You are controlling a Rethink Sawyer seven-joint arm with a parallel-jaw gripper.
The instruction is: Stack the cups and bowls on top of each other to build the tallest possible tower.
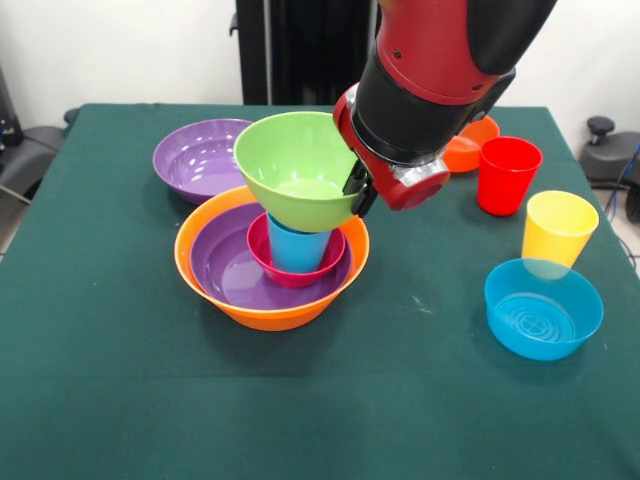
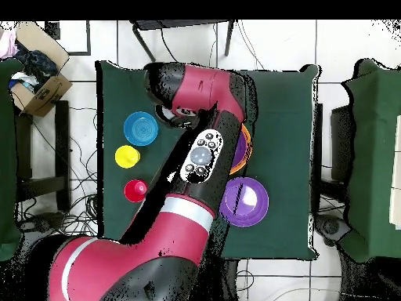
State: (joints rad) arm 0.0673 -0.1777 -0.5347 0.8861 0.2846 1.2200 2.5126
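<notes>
The tower stands left of the table's middle: a large orange bowl (image 1: 268, 312) holds a purple bowl (image 1: 222, 268), a small pink-red bowl (image 1: 290, 274) and an upright blue cup (image 1: 296, 250). A lime green bowl (image 1: 295, 165) hangs tilted right over the blue cup's mouth, and I cannot tell whether the two touch. My gripper (image 1: 358, 190) is shut on that bowl's right rim. In the overhead view the arm (image 2: 200, 157) hides the tower except for an orange and purple edge (image 2: 247, 145).
A second purple bowl (image 1: 198, 155) (image 2: 244, 200) lies behind the tower. To the right stand a small orange bowl (image 1: 472, 152), a red cup (image 1: 507, 175) (image 2: 135, 190), a yellow cup (image 1: 558, 228) (image 2: 127, 157) and a small blue bowl (image 1: 543, 308) (image 2: 141, 128).
</notes>
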